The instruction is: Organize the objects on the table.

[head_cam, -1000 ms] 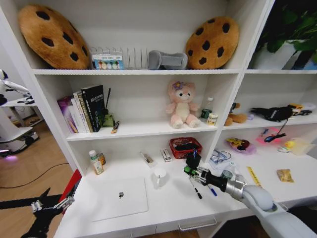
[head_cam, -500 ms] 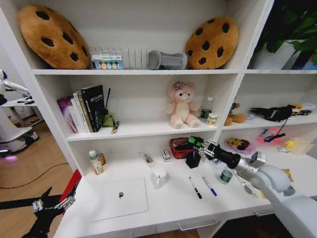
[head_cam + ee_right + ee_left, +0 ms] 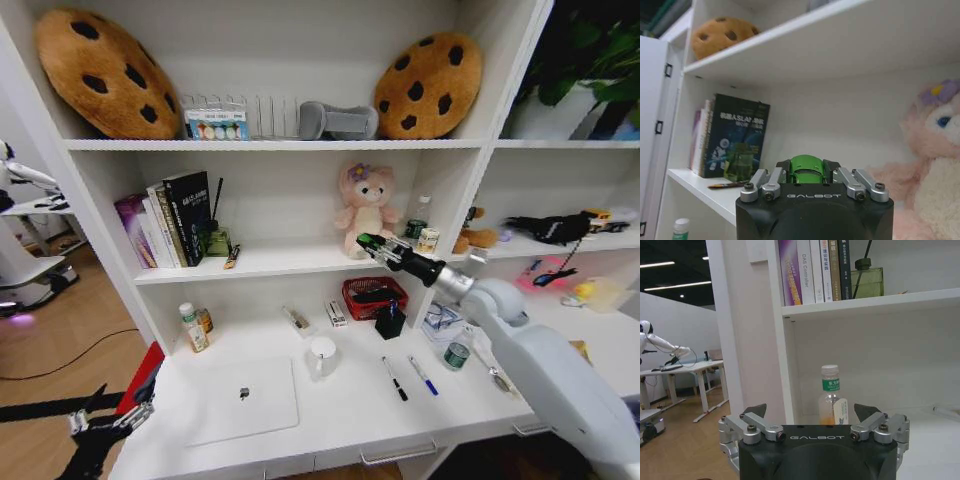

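While the left pincer [image 3: 105,425] is parked wide open and empty at 7 o'clock higher than the tabletop [image 3: 340,415], much is judged undone: the silver laptop [image 3: 243,399] lies at 7 o'clock, and 2 pens, the black pen [image 3: 394,379] and blue pen [image 3: 423,375], rest at 5 o'clock. A white cup [image 3: 322,355] and red basket [image 3: 374,297] sit between them. Held up at 2 o'clock by the middle shelf, the right pincer [image 3: 366,242] is closed on the green toy [image 3: 807,170]; the pink bear [image 3: 366,211] crowds that shelf spot.
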